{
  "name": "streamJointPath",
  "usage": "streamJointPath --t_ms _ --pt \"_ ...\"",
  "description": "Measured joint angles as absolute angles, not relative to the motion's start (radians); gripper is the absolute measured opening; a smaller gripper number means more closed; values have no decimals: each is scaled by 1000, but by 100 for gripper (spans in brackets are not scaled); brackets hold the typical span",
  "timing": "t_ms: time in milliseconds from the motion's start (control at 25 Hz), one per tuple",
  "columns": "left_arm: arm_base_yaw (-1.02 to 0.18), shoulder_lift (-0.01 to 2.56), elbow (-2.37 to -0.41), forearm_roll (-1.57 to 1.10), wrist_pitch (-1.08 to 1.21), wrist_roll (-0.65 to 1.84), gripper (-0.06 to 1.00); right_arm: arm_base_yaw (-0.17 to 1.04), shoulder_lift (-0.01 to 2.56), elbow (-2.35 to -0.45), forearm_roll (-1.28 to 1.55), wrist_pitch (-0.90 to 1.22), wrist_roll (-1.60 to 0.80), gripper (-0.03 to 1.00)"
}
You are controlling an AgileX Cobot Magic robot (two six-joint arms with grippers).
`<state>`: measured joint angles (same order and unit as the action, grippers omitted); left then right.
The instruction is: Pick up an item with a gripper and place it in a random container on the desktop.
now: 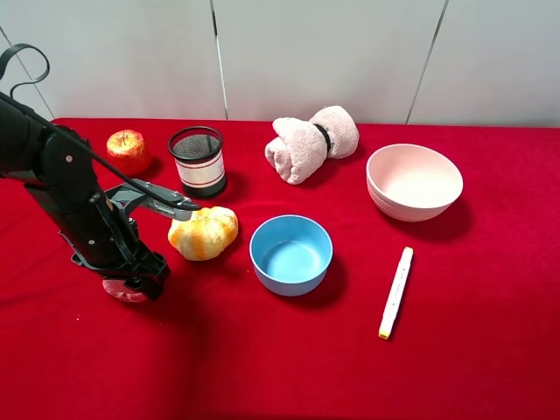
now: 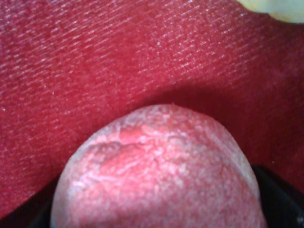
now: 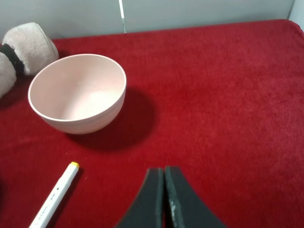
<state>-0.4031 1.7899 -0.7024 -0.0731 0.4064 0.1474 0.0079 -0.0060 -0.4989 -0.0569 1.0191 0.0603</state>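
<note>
Red cloth covers the desk, and at its near left the black left arm bends down so that the left hand sits right over the pink-red peach-like fruit. Only a sliver of the fruit shows beneath the hand in the high view. In the left wrist view its mottled, pale-speckled skin fills the lower frame, with a dark finger at either side of it. The fingers lie close against the fruit, but I cannot tell whether they are clamped on it or only flank it. The fruit appears to rest on the cloth.

The black wire-mesh cup, with its white band edged in red, stands upright farther back and a little to the right, well apart from the fruit. A shiny red-yellow apple lies to the left of the cup. A golden bread lies between the cup and the near edge, just beside the arm. To the right of the bread sits a blue bowl.

On the right half of the desk a rolled pink towel lies at the far side and a pale pink bowl sits to its right. A white marker with a yellow end lies nearer, to the right of the blue bowl.

The right hand shows only in its own wrist view — its two black fingers are pressed together, holding nothing, above bare cloth near the pale pink bowl and the marker.
</note>
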Motion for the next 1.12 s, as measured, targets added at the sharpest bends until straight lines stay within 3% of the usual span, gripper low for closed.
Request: streamJointPath --t_ms 560,1120 --pt "-403 1777 -721 -73 438 147 68 8 -6 -499 -57 1019 60 -3" --pt "-403 1661 -846 -76 728 148 68 8 -6 -499 -57 1019 60 -3"
